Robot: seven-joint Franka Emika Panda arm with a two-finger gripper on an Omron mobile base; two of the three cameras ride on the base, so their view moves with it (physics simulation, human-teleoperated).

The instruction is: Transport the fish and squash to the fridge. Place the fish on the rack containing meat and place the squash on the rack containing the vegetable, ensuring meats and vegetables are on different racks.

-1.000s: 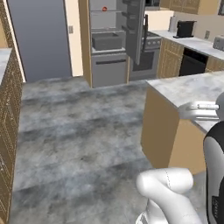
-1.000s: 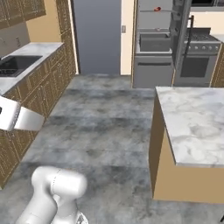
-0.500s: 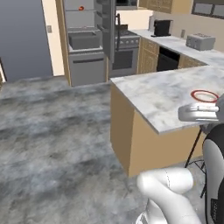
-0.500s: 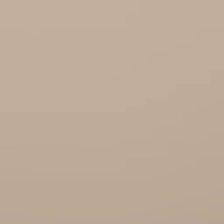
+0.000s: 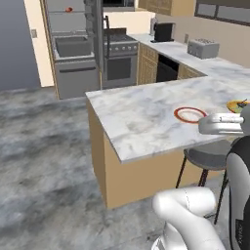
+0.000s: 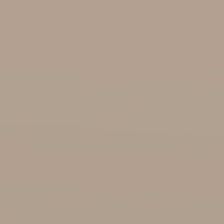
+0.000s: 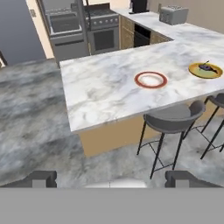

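Note:
The fridge (image 5: 73,44) stands open at the far left, and the dark red vegetable (image 5: 69,9) lies on an upper rack above the grey drawer bin. My gripper (image 7: 113,178) is open, its two dark fingertips (image 7: 43,178) far apart with nothing between them. It hangs above the floor, short of the marble island. A yellow plate (image 7: 205,70) on the island's right end holds a small dark thing, too small to tell whether it is the fish. The squash and the meat are out of view.
The marble island (image 5: 141,122) carries a red-rimmed plate (image 5: 190,114). Grey stools (image 7: 173,119) stand along its near side. A steel oven range (image 5: 119,58) stands right of the fridge, with a toaster (image 5: 202,48) and a black appliance (image 5: 163,31) on the back counter. The right base view is plain beige.
The base has swung round, so the whole picture shifted: the island now takes the middle and the fridge sits at the upper left. The gripper stays open.

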